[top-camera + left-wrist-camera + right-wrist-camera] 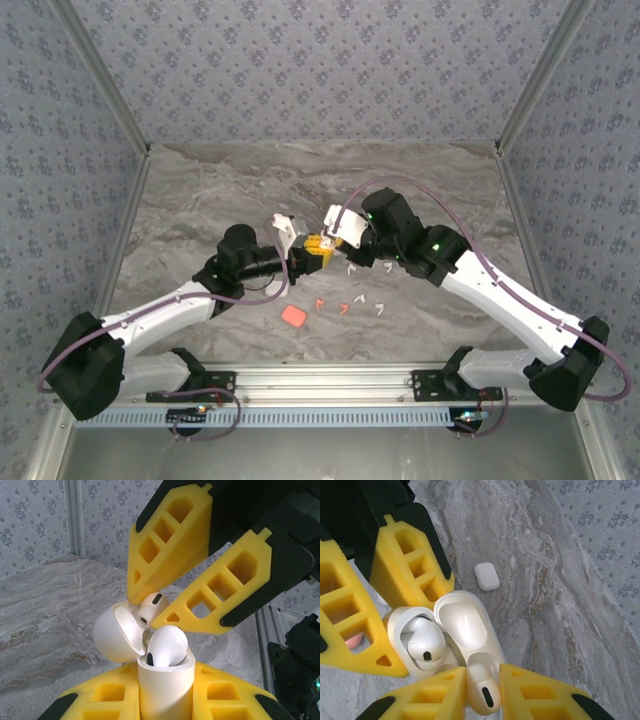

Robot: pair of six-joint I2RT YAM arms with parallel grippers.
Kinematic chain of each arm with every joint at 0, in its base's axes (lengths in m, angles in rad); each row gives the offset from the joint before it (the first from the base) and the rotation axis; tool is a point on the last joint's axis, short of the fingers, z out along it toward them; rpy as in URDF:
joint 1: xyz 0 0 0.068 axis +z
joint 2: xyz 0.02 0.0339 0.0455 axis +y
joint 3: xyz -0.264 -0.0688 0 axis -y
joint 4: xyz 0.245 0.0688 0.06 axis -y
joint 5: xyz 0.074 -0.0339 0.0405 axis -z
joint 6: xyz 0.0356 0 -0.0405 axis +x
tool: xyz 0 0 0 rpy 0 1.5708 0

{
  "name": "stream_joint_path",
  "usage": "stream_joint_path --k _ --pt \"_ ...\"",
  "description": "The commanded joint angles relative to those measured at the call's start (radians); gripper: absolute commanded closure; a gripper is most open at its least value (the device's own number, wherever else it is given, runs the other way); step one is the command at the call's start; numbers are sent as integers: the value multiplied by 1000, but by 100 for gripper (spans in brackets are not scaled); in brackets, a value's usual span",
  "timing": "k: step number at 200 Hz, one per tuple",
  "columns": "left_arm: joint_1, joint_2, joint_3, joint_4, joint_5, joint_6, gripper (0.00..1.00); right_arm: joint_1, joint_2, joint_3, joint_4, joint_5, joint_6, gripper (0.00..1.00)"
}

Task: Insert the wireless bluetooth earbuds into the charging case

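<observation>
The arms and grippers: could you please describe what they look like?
The left arm and right arm have white links, black joints and bases, and a purple cable looping along each. Small green lights glow on the right arm. The left gripper and right gripper each have yellow wedge-shaped fingers with rectangular cut-outs, on black mounts.

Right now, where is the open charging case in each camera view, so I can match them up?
Top external: picture centre, the open charging case mostly hidden where the yellow fingers meet.
Left wrist: bottom centre, upright, lid tipped left.
Right wrist: lower left of centre, lid open on the right.
Shared landmark: the yellow fingers around it.
</observation>
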Motion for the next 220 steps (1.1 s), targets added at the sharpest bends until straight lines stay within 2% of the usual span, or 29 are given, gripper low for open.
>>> stream_joint_path --k 1,27,59,150,220 --pt "-8 -13 28 59 8 13 100 12 24 40 -60 -17 3 75" --pt "-8 -12 30 52 7 18 100 18 38 53 -81 8 -11 75" --pt "-8 -11 29 60 7 19 100 20 52 74 -95 -27 2 74" --pt "-8 0 28 87 11 13 100 13 51 146 -128 -77 -2 58" --pt "-8 10 15 132 7 -5 100 0 40 212 -190 -65 -25 48"
